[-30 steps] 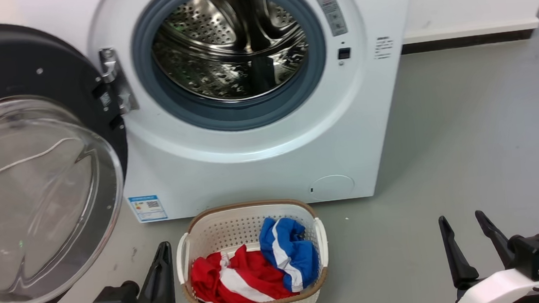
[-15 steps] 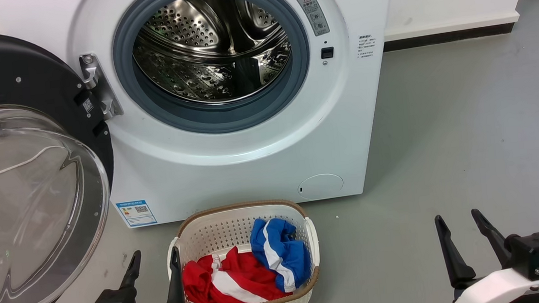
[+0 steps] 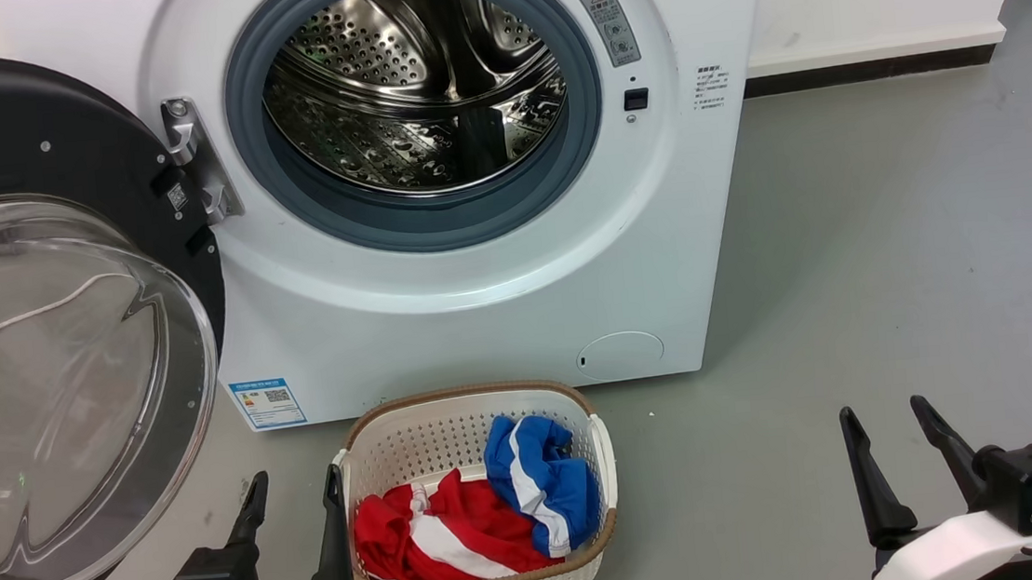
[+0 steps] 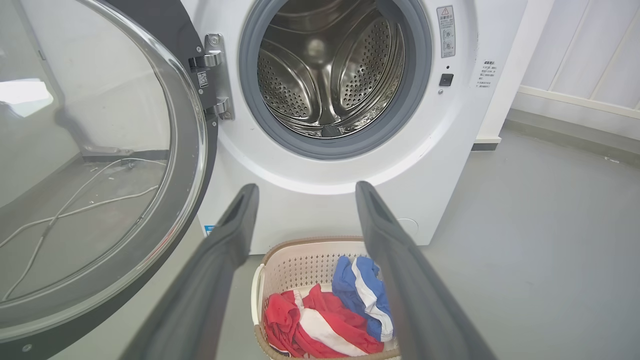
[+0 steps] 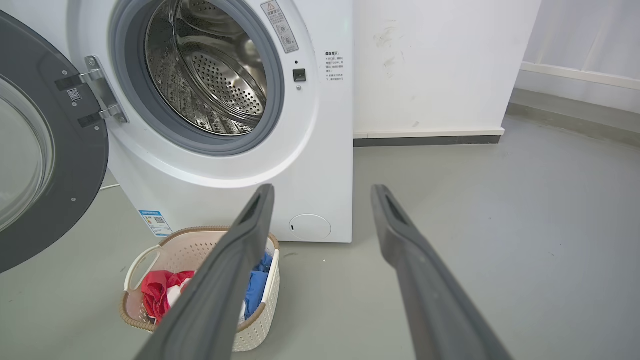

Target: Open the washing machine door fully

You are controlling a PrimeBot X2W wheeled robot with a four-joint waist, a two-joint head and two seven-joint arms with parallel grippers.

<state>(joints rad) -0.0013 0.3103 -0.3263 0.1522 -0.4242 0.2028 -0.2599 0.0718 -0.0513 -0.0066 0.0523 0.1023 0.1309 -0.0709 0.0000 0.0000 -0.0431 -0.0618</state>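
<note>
At the far left the washing machine door (image 3: pixel 56 368) stood wide open, its clear domed centre facing out, well clear of the steel drum (image 3: pixel 414 84). Below it the left gripper (image 3: pixel 297 485) hung with fingers spread, holding nothing, just beside the laundry basket (image 3: pixel 465 395) of red and blue clothes (image 3: pixel 462 528). At the far right the right gripper (image 3: pixel 884 412) was likewise spread and empty above the floor (image 3: pixel 895 247).
</note>
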